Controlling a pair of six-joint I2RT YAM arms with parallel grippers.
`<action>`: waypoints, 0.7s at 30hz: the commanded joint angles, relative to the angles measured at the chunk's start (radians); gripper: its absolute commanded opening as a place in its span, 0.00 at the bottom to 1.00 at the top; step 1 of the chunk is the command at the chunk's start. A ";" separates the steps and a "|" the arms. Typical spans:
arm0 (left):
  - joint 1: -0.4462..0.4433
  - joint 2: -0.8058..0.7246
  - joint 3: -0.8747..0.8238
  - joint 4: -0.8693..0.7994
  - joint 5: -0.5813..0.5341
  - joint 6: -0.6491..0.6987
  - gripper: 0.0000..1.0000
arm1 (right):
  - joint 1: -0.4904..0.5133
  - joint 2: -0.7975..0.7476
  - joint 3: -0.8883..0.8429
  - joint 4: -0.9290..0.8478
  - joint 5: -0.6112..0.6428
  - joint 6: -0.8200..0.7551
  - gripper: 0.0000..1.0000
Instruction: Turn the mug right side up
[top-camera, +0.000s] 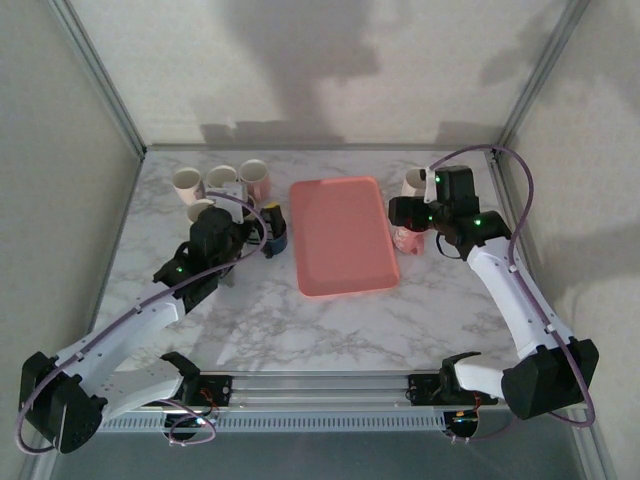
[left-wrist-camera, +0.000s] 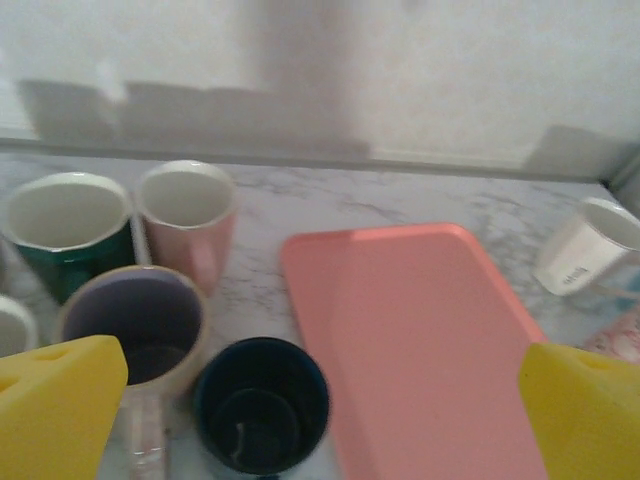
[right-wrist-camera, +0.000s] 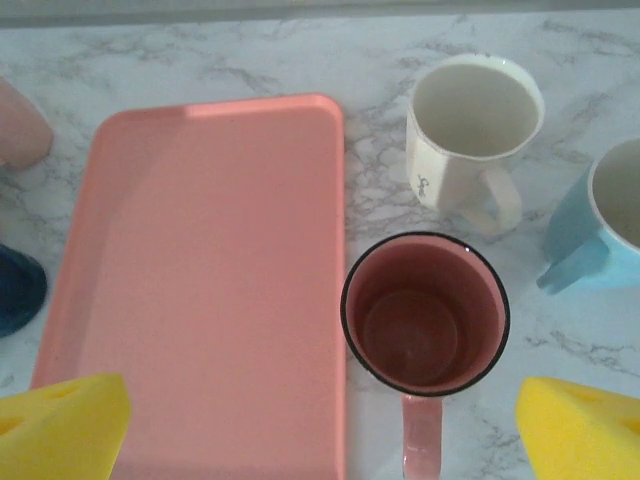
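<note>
Mug upright, just beside tray edge

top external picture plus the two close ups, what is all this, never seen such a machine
Two robot arms are bolted at the near edge of a marble table. The top picture looks down on them: left arm, right arm. The other two come from a camera on each wrist; the yellow pads at the corners are that arm's own fingertips. A pink tray lies in the middle, mugs on both sides. Below the right wrist a dark-rimmed pink mug stands mouth up. Both jaws are open, holding nothing.
</note>
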 joint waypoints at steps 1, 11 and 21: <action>0.067 -0.019 -0.020 0.046 -0.057 0.030 1.00 | -0.010 -0.003 -0.018 0.090 -0.031 -0.024 0.99; 0.336 0.030 -0.102 0.238 0.019 0.129 0.99 | -0.018 -0.025 -0.062 0.209 -0.037 -0.118 0.99; 0.601 0.037 -0.268 0.497 0.137 0.106 1.00 | -0.021 -0.045 -0.126 0.276 -0.045 -0.161 0.99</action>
